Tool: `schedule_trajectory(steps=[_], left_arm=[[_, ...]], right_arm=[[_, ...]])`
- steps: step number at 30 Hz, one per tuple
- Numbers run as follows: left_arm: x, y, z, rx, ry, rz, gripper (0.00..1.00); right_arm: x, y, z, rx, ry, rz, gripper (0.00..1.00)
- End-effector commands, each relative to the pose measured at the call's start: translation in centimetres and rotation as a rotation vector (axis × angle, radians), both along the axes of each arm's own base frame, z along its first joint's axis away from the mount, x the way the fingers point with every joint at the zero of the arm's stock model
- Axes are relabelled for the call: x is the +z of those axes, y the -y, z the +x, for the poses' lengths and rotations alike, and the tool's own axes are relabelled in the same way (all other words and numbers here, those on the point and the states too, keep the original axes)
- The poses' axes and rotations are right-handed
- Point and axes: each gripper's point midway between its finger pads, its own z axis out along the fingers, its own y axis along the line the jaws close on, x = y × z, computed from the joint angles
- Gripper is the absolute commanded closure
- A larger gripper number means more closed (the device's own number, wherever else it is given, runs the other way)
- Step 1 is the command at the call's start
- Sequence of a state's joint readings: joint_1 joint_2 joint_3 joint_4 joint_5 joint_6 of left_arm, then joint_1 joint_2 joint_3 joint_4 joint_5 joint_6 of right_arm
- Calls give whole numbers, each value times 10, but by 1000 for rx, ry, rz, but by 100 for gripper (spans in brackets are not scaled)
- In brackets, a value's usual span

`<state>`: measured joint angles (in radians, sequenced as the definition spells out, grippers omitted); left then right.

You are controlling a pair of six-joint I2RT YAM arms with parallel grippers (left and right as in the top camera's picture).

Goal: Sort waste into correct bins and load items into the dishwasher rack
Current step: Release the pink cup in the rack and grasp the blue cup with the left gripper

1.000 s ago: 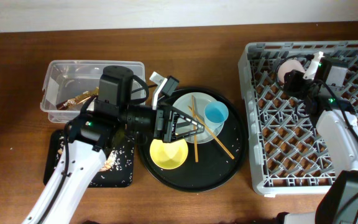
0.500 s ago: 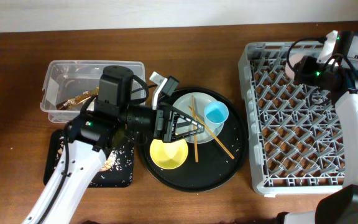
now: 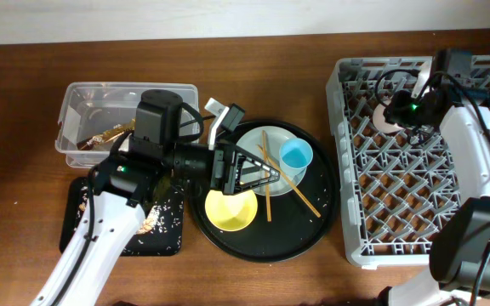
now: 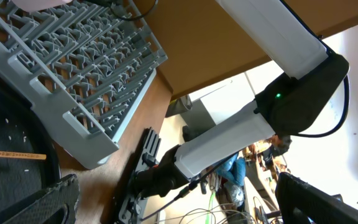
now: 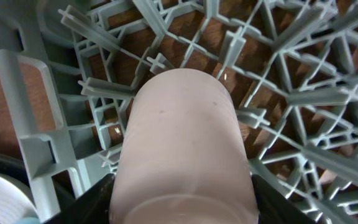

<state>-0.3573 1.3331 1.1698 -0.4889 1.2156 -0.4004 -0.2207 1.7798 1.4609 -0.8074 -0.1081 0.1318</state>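
Since half a second ago the right arm has folded its wrist back toward nine o'clock. The right gripper (image 3: 397, 110) now sits at the eleven o'clock corner of the dishwasher rack (image 3: 424, 212), releasing the pink cup (image 5: 182, 149) low over the pegs, probably to seat it. The left gripper (image 3: 262, 172) is unmoved, its jaws apart over the round black tray (image 3: 313, 229).

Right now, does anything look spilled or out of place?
Pale crumbs are scattered across the shallow black tray, and two chopsticks lie crossed on the plate, both overhanging its rim.
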Motion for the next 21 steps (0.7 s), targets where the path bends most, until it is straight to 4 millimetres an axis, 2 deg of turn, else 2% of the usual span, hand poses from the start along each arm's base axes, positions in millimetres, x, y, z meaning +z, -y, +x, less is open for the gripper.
schedule_trajectory(steps=[1,3,10,11,12,13,17,21], left_arm=[[9,0,-3,-14,31,-17,1],[9,0,-3,-14,31,-17,1],[9,0,-3,-14,31,-17,1],[9,0,-3,-14,31,-17,1],[8,0,-3,-14,31,-17,1],[9,0,-3,-14,31,-17,1],[9,0,-3,-14,31,-17,1],[9,0,-3,-14,31,-17,1]], right_arm=[[15,0,3,21,26,-26,24],[21,0,2,21,25,-26,18],[62,-6,-9,29,-7,-1,16],[70,-11,-13,39,-11,22,11],[80,-17,-18,52,-19,55,1],[85,-21,-20,60,-23,75,2],[85,-26,-32,62,-70,96,2],[79,-34,-53,63,-158,139,2]])
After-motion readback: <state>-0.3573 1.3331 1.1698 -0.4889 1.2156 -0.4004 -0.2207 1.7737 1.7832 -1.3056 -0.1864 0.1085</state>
